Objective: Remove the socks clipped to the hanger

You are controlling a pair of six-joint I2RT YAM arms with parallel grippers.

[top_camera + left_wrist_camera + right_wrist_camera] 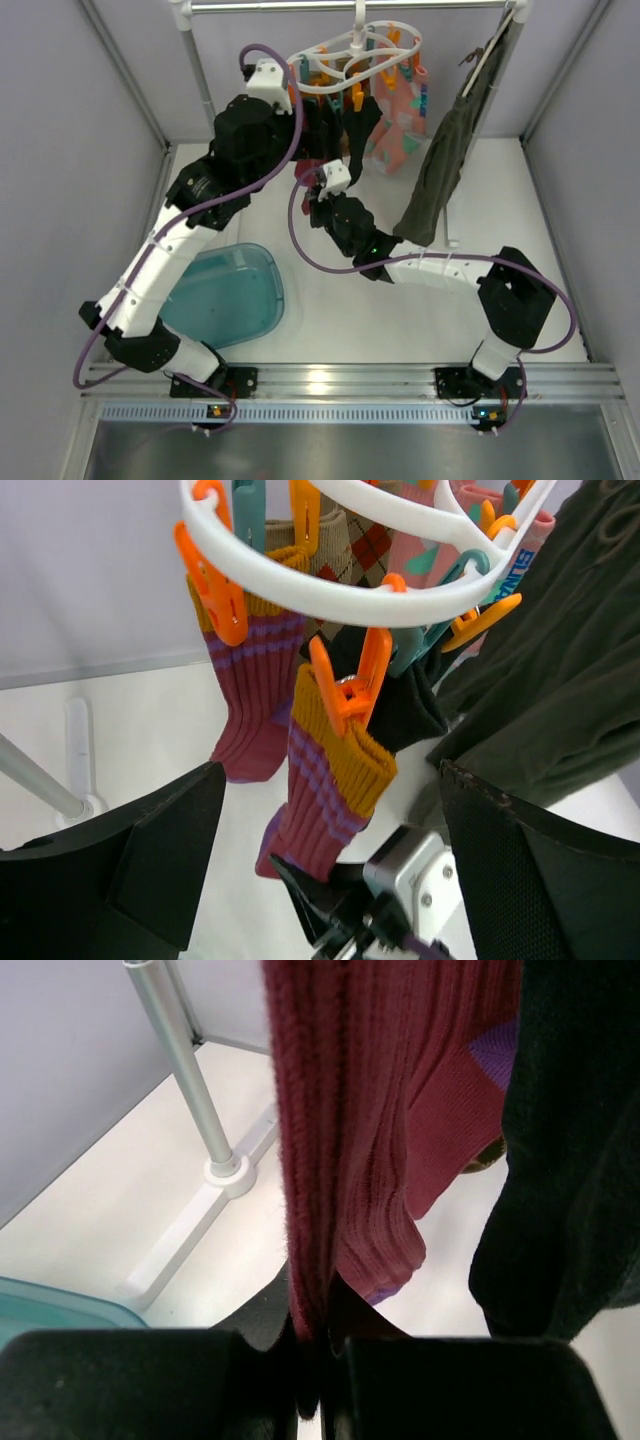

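The right claw (310,1355) was pinched shut on the lower end of a maroon sock (330,1110). The sock hung straight above it from an orange clip (345,685) on the white hanger (300,585). The left claw (330,780) was spread wide, with the same sock hanging ahead of its fingers (150,860) without touching them, and the hanger just above.

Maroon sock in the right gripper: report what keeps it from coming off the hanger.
Only the orange clip, clamping the maroon sock by its cuff to the hanger. The right gripper holds its lower end; nothing else visibly blocks.
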